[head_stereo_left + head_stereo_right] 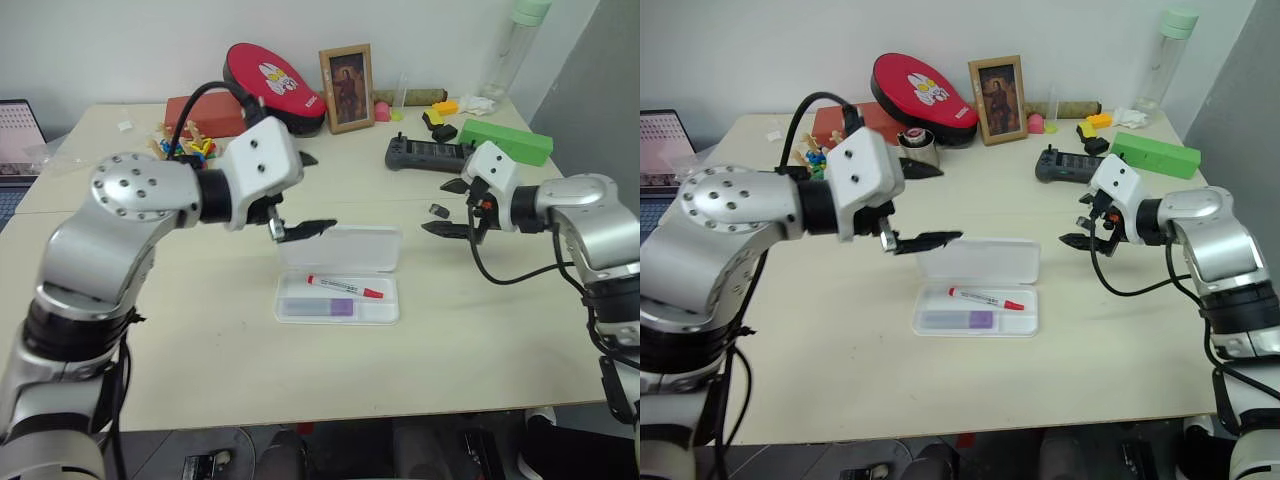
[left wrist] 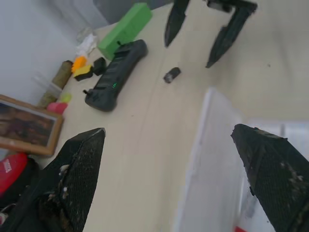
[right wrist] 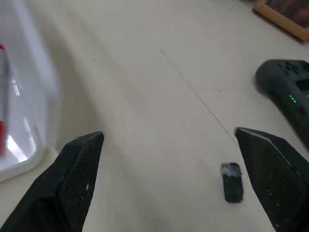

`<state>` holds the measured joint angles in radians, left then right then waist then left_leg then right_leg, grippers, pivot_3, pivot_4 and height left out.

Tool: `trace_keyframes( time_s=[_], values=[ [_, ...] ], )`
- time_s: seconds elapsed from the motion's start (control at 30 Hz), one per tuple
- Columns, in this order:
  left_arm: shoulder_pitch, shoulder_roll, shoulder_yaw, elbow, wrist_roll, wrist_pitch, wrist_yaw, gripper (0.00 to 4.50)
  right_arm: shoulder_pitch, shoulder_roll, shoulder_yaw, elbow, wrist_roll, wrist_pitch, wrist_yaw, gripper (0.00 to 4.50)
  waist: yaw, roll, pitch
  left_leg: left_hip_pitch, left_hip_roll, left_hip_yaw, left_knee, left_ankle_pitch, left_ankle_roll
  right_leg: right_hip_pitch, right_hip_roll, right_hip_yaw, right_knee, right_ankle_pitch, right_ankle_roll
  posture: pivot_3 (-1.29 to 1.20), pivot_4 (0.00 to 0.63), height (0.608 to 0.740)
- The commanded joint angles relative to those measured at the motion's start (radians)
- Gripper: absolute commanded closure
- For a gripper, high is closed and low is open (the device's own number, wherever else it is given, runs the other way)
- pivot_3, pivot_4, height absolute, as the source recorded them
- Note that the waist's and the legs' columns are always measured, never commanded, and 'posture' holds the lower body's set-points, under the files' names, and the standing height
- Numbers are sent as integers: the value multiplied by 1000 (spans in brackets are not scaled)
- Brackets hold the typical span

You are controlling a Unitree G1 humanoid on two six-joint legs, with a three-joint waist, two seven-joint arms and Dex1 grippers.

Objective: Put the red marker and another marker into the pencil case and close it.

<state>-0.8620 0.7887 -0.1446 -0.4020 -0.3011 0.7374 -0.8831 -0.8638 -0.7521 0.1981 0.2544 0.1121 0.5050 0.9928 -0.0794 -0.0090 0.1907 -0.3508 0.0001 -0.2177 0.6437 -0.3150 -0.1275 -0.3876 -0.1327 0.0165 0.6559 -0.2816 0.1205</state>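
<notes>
Count: one case [image 1: 338, 283], two markers, two grippers; also one green box [image 1: 505, 141], one black controller [image 1: 428, 154], one framed picture [image 1: 346, 88], one small dark bit [image 1: 438, 211] on the table [image 1: 200, 350].
Case: open at table centre, long axis left-right, lid up along the 12 o'clock edge, tray toward 6.
Red marker [image 1: 345, 287]: in the tray, far half; lies along the case, slightly skewed, red cap end toward 3 o'clock, tail toward 9.
Lavender marker [image 1: 318, 308]: in the tray, near half, parallel to the case; purple end toward 3 o'clock.
Left gripper [image 1: 297, 195]: above the lid's 10 o'clock corner, fingers spread wide, holding nothing, pointing toward 3.
Right gripper [image 1: 452, 207]: at 3 o'clock of the case, apart from it, fingers spread wide, empty, pointing toward 9.
Dark bit: on the table just by the right gripper's tips.
</notes>
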Motion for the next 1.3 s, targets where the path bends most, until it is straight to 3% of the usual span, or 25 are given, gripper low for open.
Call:
trace_keyframes(
  time_s=[0.03, 0.47, 1.17, 1.3],
  values=[
    [-41, -21, -9, 19, 39, 10, 45, 32, -43, 41, 4, 106, -59, -41, -63, 0, -3, 0, 0, 0, 0, 0, 0, 0, 0, 0, 0, 0, 0, 0, 0, 0, 150, 740],
    [-23, -30, -32, 71, 64, 25, 42, 32, -217, 199, -54, 576, -121, -148, -264, 0, -10, 0, 0, -1, -1, 0, 0, 0, 0, -1, -1, 1, 0, 0, 0, 0, 150, 740],
    [59, 1, -3, 4, 62, 62, 45, 32, -317, 275, -178, 927, -117, -192, -312, 0, -20, 1, 0, -1, -1, 0, 0, 0, 0, -2, -1, 1, 1, 0, 0, 0, 150, 740],
    [66, 4, 0, -3, 58, 67, 46, 0, -327, 282, -187, 947, -125, -206, -314, 1084, -22, 1, 0, -1, -1, 0, 0, 0, 0, -2, -1, 1, 2, 0, 0, 0, 150, 740]
  ],
)
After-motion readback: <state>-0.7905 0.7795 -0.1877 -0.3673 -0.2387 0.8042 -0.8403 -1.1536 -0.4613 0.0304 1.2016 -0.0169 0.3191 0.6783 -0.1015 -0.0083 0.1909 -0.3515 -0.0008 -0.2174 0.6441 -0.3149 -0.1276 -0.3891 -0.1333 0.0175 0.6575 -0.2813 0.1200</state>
